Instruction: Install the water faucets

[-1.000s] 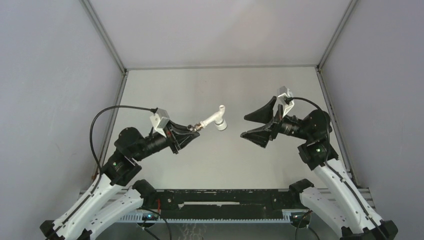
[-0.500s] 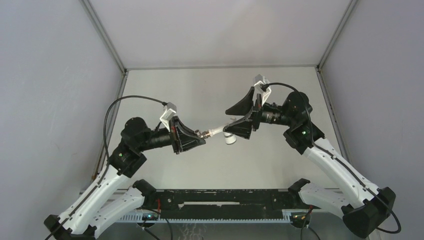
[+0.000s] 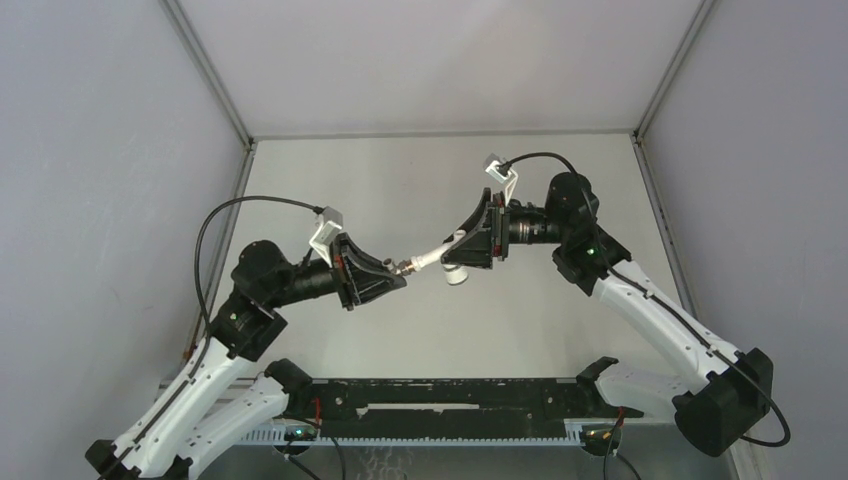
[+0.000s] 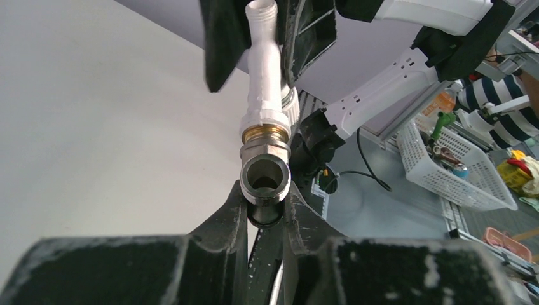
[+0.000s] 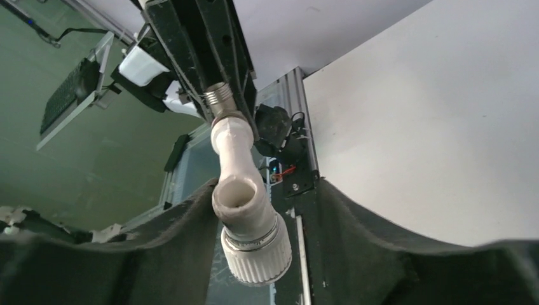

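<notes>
My left gripper [image 3: 398,268] is shut on the grey metal fitting [image 3: 406,266], held above the table. In the left wrist view the fitting [image 4: 266,178] sits pinched between the fingertips of the left gripper [image 4: 265,206], its open bore facing the camera. The white plastic tap piece [image 3: 436,256] is joined to the fitting by a brass ring and points toward the right arm. My right gripper [image 3: 453,250] is open, its jaws standing on either side of the tap. In the right wrist view the tap [image 5: 241,197] and its ribbed knob [image 5: 257,254] sit between the open fingers of the right gripper [image 5: 266,187], with a gap on the right.
Grey enclosure walls [image 3: 120,150] stand on the left, right and back of the pale table [image 3: 400,180]. A black rail [image 3: 440,400] runs along the near edge between the arm bases. A white basket [image 4: 457,165] stands beyond the table.
My right arm has swung left and forward to the held parts, and its open jaws now straddle the white tap. My left arm has shifted slightly, still holding the fitting.
</notes>
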Available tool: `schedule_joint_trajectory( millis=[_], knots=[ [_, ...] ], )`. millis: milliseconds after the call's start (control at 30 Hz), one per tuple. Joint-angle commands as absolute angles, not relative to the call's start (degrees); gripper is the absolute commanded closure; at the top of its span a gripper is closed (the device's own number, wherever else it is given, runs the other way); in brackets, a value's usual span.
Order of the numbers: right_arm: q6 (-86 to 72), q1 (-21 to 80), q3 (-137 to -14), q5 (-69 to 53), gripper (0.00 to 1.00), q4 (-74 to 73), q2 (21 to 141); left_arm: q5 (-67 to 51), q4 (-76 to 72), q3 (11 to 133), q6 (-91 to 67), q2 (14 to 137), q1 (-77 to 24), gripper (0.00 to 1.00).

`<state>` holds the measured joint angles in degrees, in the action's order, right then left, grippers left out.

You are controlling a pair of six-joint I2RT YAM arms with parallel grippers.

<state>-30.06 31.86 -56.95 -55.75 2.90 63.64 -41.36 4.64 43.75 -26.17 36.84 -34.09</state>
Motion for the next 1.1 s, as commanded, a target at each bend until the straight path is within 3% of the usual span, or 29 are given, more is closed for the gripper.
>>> schedule_joint_trajectory(
  millis=[0,67,267,400,600,667,767,867,967,1067],
  knots=[
    [-34.9,31.8,-58.4,-59.8,0.44,5.7,64.3,-39.2,1.5,45.2,-23.4,35.5,-33.5,1.00],
    [-36.7,32.0,-58.4,-60.3,0.55,6.2,64.8,-38.6,2.1,45.2,-22.9,36.0,-33.5,1.00],
    [-45.6,31.6,-58.4,-61.8,0.73,7.3,66.5,-36.0,3.8,44.6,-19.1,37.6,-33.5,1.00],
    [-57.1,31.1,-58.4,-65.7,0.94,8.4,69.8,-32.5,5.6,43.0,-12.0,38.4,-33.8,1.00],
    [-66.7,29.1,-58.3,-70.3,1.00,1.2,76.1,-23.0,6.4,40.3,2.2,39.6,-37.0,1.00],
    [-67.7,28.3,-56.7,-69.7,0.92,0.6,76.7,-19.6,7.1,40.0,7.2,40.8,-38.9,1.00],
    [-72.3,26.7,-53.5,-71.0,0.66,4.9,77.2,-16.0,8.5,39.9,12.1,43.5,-41.0,1.00],
    [-76.3,25.2,-51.3,-72.6,0.48,9.9,77.4,-17.4,7.5,39.2,12.6,44.7,-41.1,1.00],
    [-77.9,24.1,-50.5,-73.6,0.37,11.5,77.4,-17.9,7.6,39.1,12.5,45.2,-41.1,1.00],
    [-75.4,23.8,-50.4,-73.3,0.32,8.8,77.4,-16.6,7.7,39.4,11.2,45.2,-41.1,1.00]
  ],
)
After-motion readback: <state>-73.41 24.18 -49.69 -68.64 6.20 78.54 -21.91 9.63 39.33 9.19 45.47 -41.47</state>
